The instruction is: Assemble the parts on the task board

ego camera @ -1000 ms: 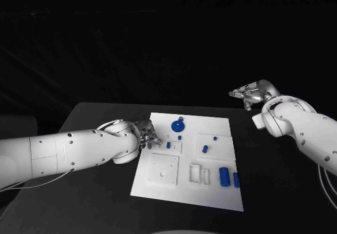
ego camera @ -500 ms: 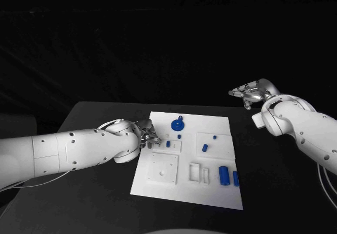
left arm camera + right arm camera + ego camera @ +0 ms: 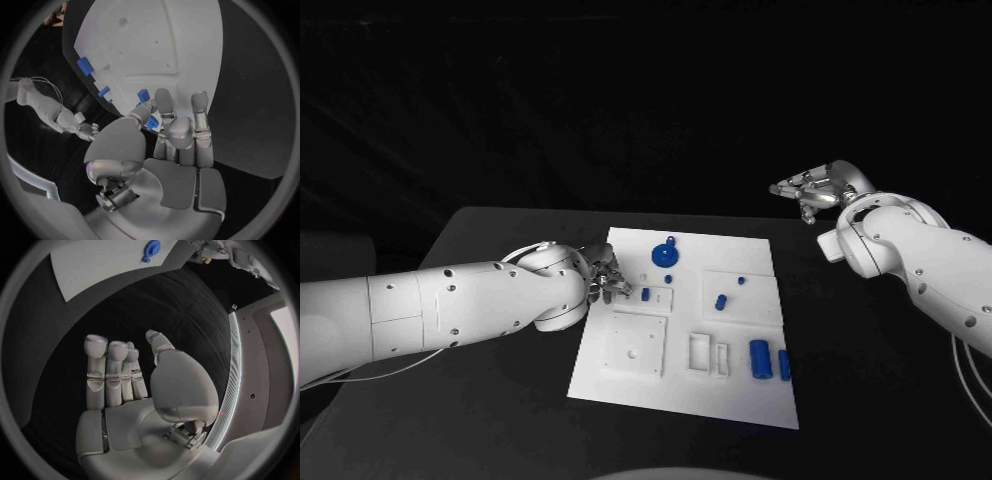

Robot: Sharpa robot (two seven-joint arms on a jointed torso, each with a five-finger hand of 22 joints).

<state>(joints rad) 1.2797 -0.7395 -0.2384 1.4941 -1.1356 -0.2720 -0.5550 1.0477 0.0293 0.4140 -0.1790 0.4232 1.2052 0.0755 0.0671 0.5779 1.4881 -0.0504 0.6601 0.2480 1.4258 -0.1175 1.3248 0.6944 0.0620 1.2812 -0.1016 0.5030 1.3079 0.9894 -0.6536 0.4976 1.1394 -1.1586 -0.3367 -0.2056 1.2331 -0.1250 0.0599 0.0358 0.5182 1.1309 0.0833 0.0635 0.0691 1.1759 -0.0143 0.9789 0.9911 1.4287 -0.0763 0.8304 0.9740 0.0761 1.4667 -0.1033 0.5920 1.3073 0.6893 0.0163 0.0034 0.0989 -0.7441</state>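
The white task board (image 3: 733, 400) lies in the middle of the black table. On it are a round blue part (image 3: 665, 257), small blue parts (image 3: 721, 303) and a blue cylinder (image 3: 760, 360). My left hand (image 3: 600, 277) is at the board's left edge. In the left wrist view its thumb and a fingertip (image 3: 165, 102) close round a small blue part (image 3: 150, 123), which sits low over the board (image 3: 156, 45). My right hand (image 3: 813, 194) hangs raised beyond the board's far right corner, with its fingers (image 3: 106, 372) straight and nothing in it.
A raised square plate with a hole (image 3: 635, 349) and two open rectangular frames stand on the board's near half. Black table (image 3: 473, 420) surrounds the board on all sides. My left forearm (image 3: 430, 315) lies over the table to the board's left.
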